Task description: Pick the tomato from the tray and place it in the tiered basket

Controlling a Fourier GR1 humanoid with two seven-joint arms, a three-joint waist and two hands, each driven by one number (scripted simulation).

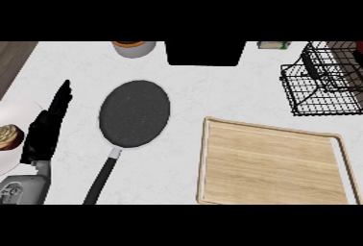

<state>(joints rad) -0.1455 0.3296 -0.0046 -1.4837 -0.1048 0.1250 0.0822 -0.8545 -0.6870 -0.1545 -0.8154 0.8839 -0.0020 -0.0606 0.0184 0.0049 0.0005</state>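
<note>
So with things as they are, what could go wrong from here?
No tomato shows on the wooden tray, and the right hand is out of view, so progress can't be confirmed. The wire basket sits at the counter's far right corner, partly cut off, so a placement there may be hard to watch. The left hand rests open near the frying pan.

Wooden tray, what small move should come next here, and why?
Probably check the wire tiered basket before any reach: the wooden tray shows only bare wood, part of the tomato shows at the right edge by the basket, and a dark shape inside the basket cannot be made out. The left robot hand rests open at the left edge; the right robot hand is out of view.
</note>
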